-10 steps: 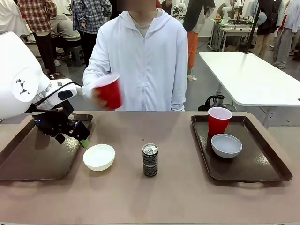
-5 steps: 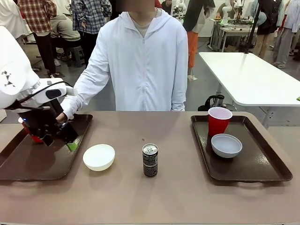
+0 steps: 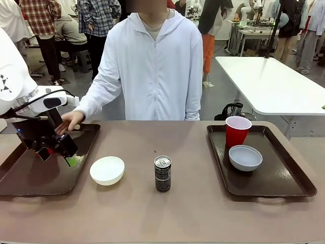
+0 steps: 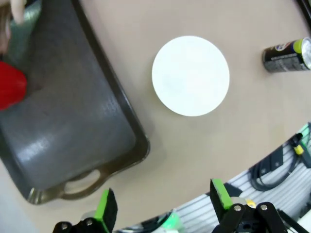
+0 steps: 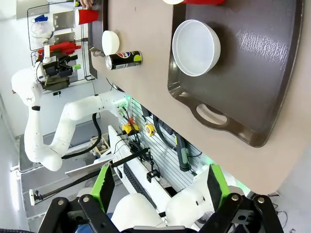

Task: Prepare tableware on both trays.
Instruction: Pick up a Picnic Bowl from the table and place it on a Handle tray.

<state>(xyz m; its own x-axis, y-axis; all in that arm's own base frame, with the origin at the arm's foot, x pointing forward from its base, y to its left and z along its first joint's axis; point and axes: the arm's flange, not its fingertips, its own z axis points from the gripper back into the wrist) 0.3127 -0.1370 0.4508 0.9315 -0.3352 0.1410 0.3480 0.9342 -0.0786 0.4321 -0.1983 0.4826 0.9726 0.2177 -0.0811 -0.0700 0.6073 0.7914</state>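
Where your left hand (image 4: 163, 204) hangs: above the near end of the left tray (image 3: 30, 178), close to its handle slot, green pads spread wide with nothing between them.
Right hand (image 5: 159, 189): you see its fingers wide apart and empty, held well above the bench (image 3: 203, 213), off the near side of the right tray (image 3: 284, 178).
Left red cup (image 4: 9, 90): on the left tray's floor toward the far end; from the front your left hand hides most of it.
Person's hand (image 3: 71, 122): at the far rim of the left tray, near the left red cup; you cannot tell whether it touches the cup.
Loose bowl (image 3: 107, 170): mouth up on the bare bench, just beside the left tray's inner rim.
Can (image 3: 162, 173): upright on the bench between the two trays, apart from the loose bowl.
Right red cup (image 3: 237, 130): upright in the far inner corner of the right tray.
Second bowl (image 3: 245, 157): on the right tray, just beside the right red cup, on your side of it.
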